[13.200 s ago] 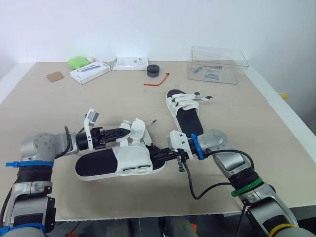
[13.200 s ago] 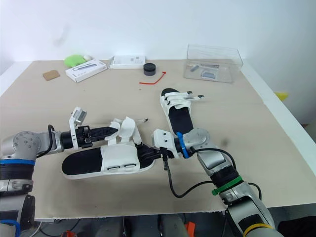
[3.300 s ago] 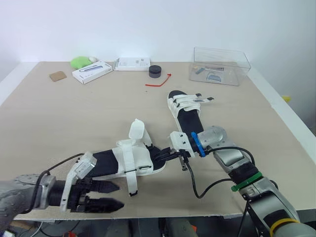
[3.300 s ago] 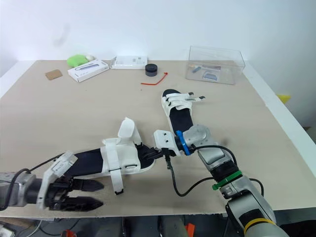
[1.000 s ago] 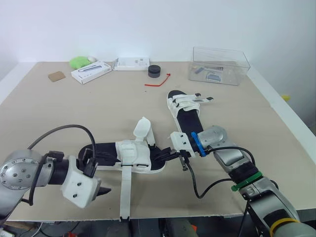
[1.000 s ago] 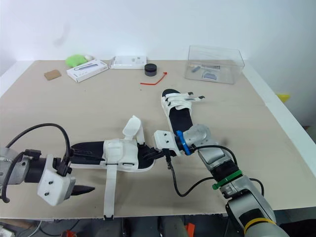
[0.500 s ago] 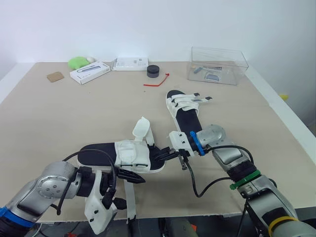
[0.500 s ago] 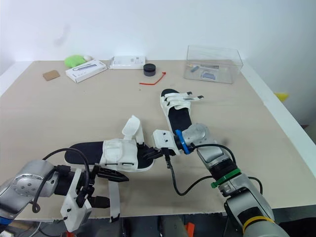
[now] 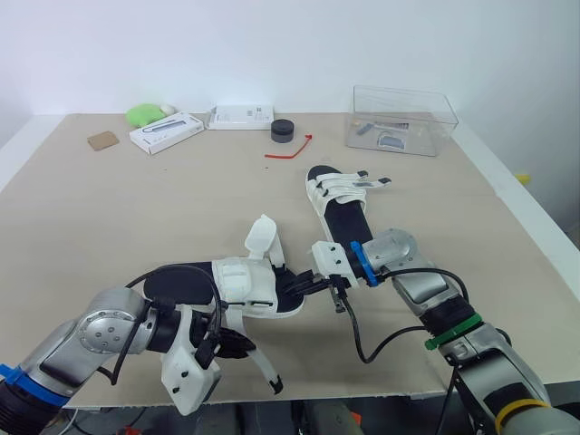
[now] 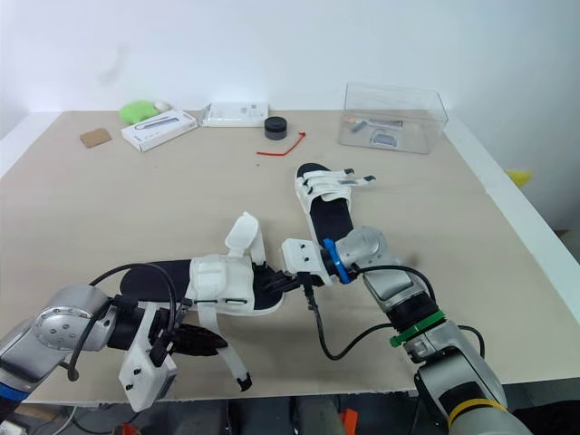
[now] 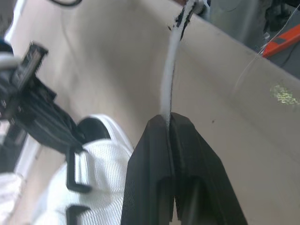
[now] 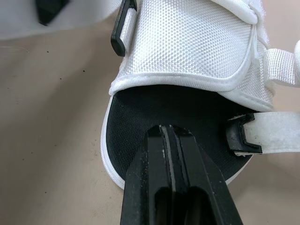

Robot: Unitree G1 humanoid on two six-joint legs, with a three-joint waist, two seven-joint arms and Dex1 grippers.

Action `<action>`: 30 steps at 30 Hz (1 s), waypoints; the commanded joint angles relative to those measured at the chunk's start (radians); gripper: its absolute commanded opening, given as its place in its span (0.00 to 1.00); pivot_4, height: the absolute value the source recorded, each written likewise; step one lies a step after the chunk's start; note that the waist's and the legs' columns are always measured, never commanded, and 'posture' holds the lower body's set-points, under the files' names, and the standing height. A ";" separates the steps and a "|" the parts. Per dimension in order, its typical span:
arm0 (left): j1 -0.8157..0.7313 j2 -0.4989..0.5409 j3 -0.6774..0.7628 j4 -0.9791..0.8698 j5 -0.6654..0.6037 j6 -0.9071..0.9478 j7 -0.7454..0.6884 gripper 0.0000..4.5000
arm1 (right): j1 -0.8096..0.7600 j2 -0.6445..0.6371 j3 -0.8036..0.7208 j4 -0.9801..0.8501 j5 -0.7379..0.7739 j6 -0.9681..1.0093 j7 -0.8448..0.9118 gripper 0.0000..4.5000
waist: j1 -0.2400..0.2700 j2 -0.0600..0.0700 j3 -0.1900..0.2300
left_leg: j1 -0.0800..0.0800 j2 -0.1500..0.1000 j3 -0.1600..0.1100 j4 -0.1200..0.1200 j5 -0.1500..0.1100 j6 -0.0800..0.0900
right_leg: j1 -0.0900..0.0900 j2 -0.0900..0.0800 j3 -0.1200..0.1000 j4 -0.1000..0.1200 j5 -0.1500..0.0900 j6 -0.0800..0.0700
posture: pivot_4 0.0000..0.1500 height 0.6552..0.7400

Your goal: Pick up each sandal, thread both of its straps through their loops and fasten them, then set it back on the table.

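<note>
The near sandal (image 9: 227,283) lies at the near middle of the table (image 9: 136,208), toe to the right; the left gripper (image 9: 240,345) sits just near of it, jaws pinched on its loose white strap (image 9: 263,367), whose end trails towards the near edge; the right gripper (image 9: 304,285), jaws closed together, rests its tips on the black footbed at the toe; the far sandal (image 9: 340,204) lies beyond, straps unfastened.
</note>
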 commanded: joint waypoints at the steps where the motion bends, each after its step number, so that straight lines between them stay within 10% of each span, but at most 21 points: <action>1: -0.022 -0.034 0.074 -0.052 -0.186 0.218 0.059 0.01 | 0.024 -0.029 0.018 0.035 -0.059 0.019 -0.002 0.00 | 0.000 0.000 0.000 | 0.000 0.000 0.000 0.000 0.000 0.000 | 0.000 0.000 0.000 0.000 0.000 0.000 | 1.00 1.00; 13: -0.065 -0.150 0.340 -0.071 -0.947 1.096 0.360 0.01 | 0.021 -0.031 0.016 0.035 -0.061 0.018 -0.004 0.00 | -0.001 0.000 0.000 | 0.000 0.000 -0.002 0.001 0.000 0.000 | 0.000 0.003 0.000 0.000 0.000 0.002 | 1.00 1.00; 30: -0.077 -0.265 0.364 0.079 -0.913 1.211 0.364 0.01 | 0.033 -0.050 0.012 0.012 -0.060 0.024 -0.002 0.00 | 0.000 -0.001 0.000 | 0.000 -0.003 -0.006 0.001 0.001 -0.001 | 0.002 0.002 0.000 0.000 0.000 0.001 | 1.00 1.00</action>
